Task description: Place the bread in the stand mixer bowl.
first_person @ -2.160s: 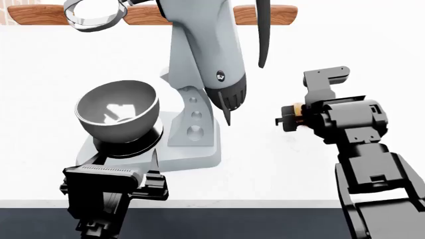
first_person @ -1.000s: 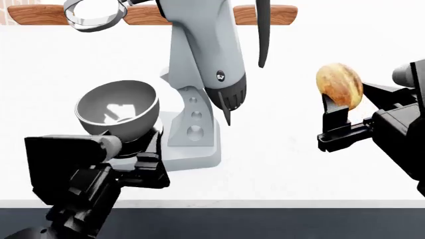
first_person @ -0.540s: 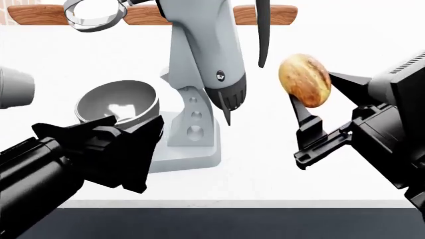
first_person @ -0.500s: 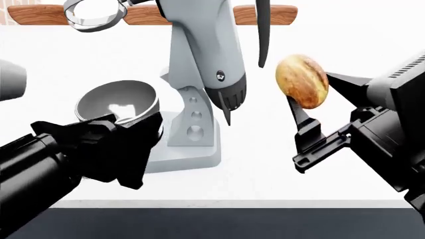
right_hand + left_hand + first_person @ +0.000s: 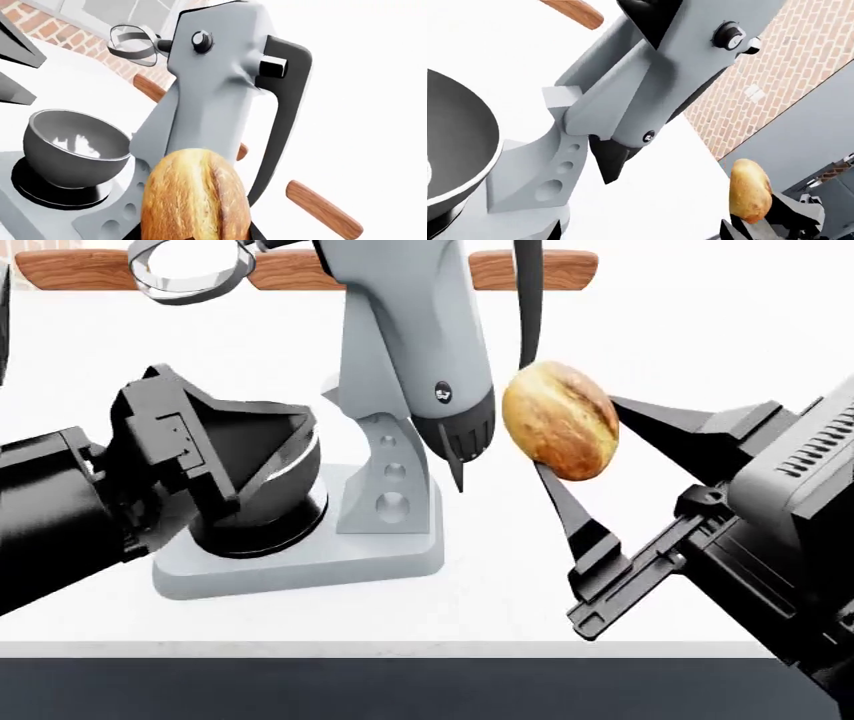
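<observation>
The bread, an oval golden-brown roll, is held upright in the air between the two fingers of my right gripper, just right of the mixer's raised head. It also shows in the right wrist view and the left wrist view. The shiny grey stand mixer bowl sits on its black base, left of the mixer column. In the head view my left gripper hangs in front of the bowl and hides most of it. Its jaws stand wide apart and empty.
The light-grey stand mixer has its head tilted up, the black nose pointing down beside the bread. A shiny metal ring on a black arm and a black curved handle are fixed to the mixer. The white counter's front edge runs below.
My right gripper has carried the bread left, toward the mixer head and nearer the camera. My left arm has risen and now covers most of the bowl.
</observation>
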Available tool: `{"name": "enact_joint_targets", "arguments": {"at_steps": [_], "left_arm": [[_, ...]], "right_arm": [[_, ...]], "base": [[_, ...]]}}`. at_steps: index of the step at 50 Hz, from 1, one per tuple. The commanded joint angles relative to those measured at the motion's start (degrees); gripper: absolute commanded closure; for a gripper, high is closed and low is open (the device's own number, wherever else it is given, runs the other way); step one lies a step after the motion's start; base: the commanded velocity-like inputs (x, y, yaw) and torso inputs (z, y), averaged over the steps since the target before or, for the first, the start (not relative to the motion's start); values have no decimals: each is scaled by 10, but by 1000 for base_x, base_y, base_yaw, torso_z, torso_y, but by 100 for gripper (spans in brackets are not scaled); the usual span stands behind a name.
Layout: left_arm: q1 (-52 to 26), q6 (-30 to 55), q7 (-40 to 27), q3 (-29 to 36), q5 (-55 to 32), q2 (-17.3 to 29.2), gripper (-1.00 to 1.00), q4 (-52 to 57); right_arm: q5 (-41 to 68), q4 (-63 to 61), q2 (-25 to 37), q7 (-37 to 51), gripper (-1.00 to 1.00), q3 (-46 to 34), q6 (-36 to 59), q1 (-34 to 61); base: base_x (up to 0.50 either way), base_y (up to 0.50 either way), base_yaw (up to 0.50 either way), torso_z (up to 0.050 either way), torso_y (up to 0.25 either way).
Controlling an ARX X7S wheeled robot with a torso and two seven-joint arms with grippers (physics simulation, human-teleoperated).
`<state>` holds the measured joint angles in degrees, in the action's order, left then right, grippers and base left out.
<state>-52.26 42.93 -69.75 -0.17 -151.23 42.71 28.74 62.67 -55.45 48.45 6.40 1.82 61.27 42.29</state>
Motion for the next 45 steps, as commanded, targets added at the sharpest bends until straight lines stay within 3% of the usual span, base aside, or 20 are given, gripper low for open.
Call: {"name": "enact_joint_targets", "arguments": {"at_steps": [1,19,31,45], "left_arm": [[-8,-19,15,12,-31,-8,-100,-52],[-36,49,49,50,-45,-10,-100,-90],[-43,79,65,71,-44,-15,-100,-101],[-64,32,59,75,-74,-28,-100,-65]], "right_arm": [[-49,-21,12,-65,100,14,-73,-48],[102,-36,34,-8,100,-6,-76,44],[95,-15,26,-11,100,-34,-73,66],[53,-11,13,-26,100,-63,-77,56]], "base": [[0,0,0,0,0],[0,0,0,0,0],[0,0,0,0,0],[0,0,0,0,0]]}}
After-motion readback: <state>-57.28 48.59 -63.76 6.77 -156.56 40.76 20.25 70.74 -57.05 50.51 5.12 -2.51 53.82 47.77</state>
